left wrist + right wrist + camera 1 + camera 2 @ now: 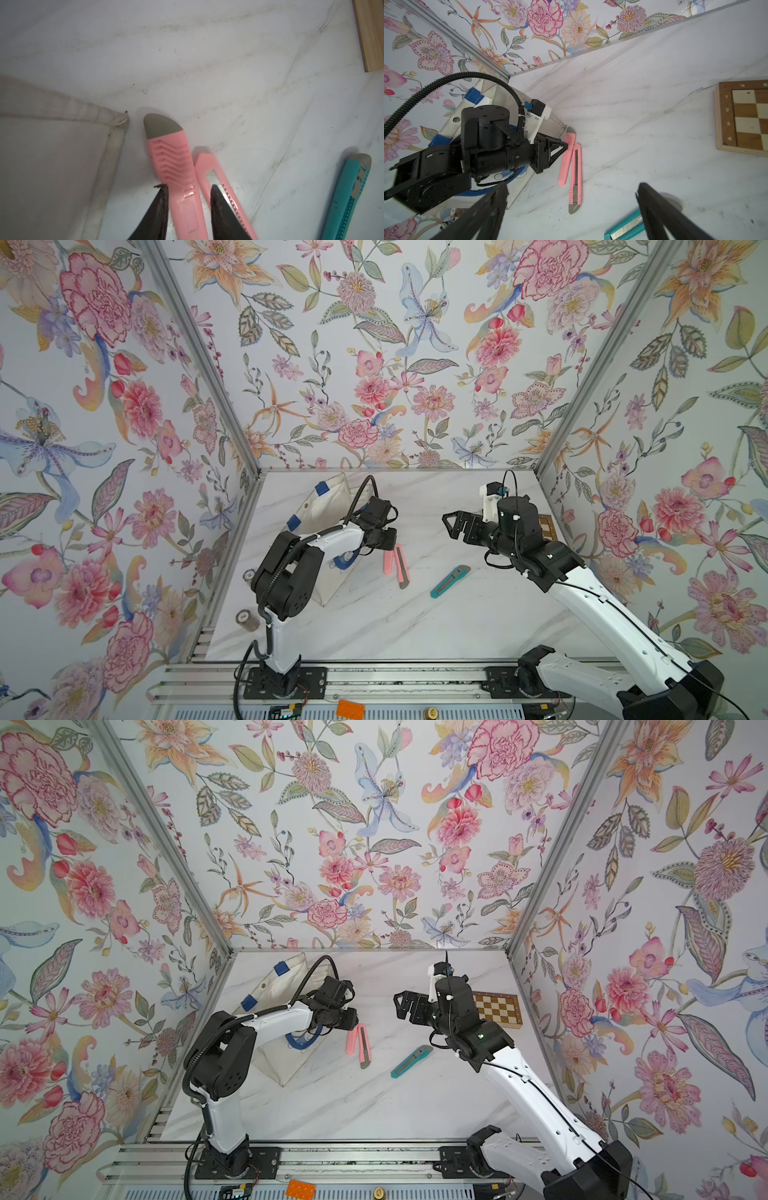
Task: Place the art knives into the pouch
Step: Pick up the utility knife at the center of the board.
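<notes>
Knives, three of them, lie on the white marble-patterned desk point(374, 626). The pink plastic art knife with a grey end cap point(172, 166) lies ribbed back up, flat on the desk. It is just beside a corner of the large off-white canvas pouch with blue handles and tabs point(332, 499), and outside it. Close alongside lies a second pink plastic knife with its slider track facing up point(216, 178). A teal plastic utility knife point(450, 581) lies slanted, apart from the pair and nearer the desk's middle.

The left claw point(187, 187) is down at the capped pink knife, its black fingers point(160, 207) partly apart and straddling the knife's body. One fingertip is against the knife's edge. The other sits over the second pink knife, with a thin slit showing between it and the capped one. The left arm reaches across the pouch, which lies on the desk's left rear part by the side wall.

The right claw point(572, 187) hangs above the desk with its fingers spread wide and nothing between them, pointing toward the left claw. Beyond the right arm a wooden chessboard point(498, 1009) lies flat near the right wall.
</notes>
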You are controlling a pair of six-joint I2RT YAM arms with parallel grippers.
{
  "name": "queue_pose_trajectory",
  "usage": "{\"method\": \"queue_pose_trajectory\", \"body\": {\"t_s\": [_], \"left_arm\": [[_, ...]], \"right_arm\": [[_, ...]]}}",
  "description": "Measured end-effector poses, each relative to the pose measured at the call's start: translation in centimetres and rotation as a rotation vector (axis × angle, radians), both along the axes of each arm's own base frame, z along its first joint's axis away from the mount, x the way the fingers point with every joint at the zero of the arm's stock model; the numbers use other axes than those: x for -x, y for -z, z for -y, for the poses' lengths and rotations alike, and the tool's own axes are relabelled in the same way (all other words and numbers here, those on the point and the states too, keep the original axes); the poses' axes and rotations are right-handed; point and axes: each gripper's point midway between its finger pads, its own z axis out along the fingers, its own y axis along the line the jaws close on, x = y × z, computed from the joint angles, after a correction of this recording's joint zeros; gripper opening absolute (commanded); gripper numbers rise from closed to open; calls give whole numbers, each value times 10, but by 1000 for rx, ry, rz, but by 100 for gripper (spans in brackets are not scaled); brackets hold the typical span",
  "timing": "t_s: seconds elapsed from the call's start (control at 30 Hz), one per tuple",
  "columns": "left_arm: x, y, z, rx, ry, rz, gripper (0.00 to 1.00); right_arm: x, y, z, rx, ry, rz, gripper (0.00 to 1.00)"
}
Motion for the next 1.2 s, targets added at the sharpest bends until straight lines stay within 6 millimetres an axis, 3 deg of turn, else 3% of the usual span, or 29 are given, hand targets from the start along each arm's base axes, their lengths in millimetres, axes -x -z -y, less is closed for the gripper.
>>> {"method": "queue_pose_trajectory", "body": {"t_s": [0.47, 0.73, 1.2], "left_arm": [[-20, 21, 1, -12, -20, -23, 33], [-29, 21, 6, -8, -22, -14, 32], [-26, 22, 3, -63, -27, -24, 38]], "right_arm": [[-1, 10, 5, 6, 15, -19, 99], [-3, 13, 9, 5, 25, -28, 99], [-4, 24, 19, 11, 46, -52, 99]]}}
